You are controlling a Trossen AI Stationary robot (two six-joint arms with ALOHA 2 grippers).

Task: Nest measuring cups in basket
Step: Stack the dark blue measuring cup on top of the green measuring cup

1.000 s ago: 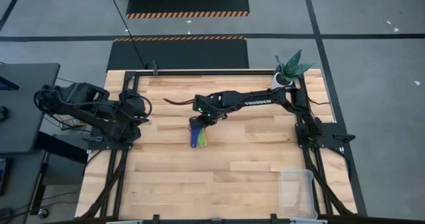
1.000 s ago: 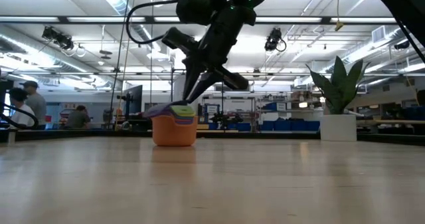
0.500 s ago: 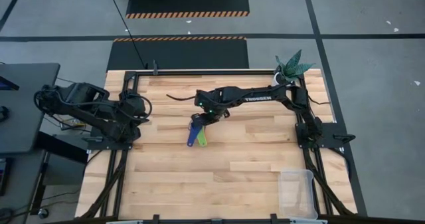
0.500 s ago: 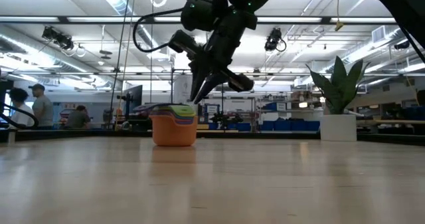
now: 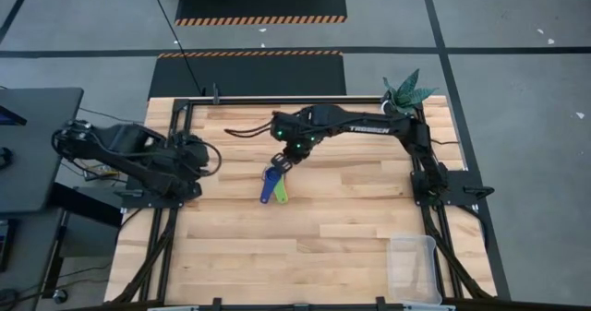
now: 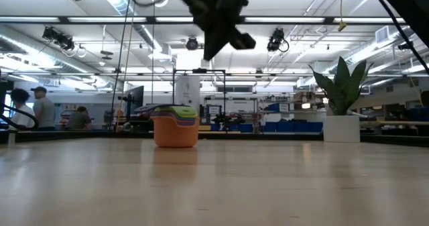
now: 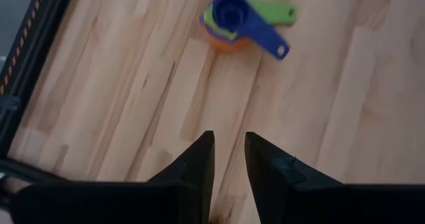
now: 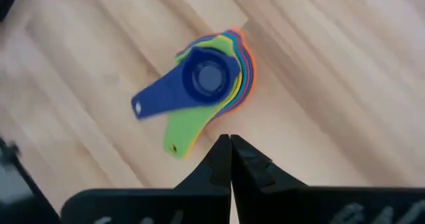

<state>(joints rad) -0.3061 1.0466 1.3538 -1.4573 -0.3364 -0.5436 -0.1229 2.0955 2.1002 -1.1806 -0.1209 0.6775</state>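
Note:
The measuring cups (image 5: 273, 187) stand nested in one stack on the table's middle, the orange one (image 6: 176, 135) at the bottom and a dark blue one (image 8: 207, 78) on top. The blue and green handles (image 5: 271, 194) point toward the near edge. My right gripper (image 5: 279, 162) hangs shut above the stack's far side, well clear of it in the low view (image 6: 209, 51). My left gripper (image 7: 229, 144) is open over bare wood at the table's left (image 5: 211, 154), pointing toward the stack. The basket (image 5: 413, 267) sits at the near right corner, away from the cups.
A white pot with a green plant (image 5: 403, 96) stands at the far right corner. Black frame rails (image 5: 434, 177) run along the table's sides. Bare wood lies between the stack and the basket.
My right gripper has risen off the cup stack and drawn a little toward the far edge, rolling as it went. The stack stays where it was on the table. My left gripper has sunk slightly.

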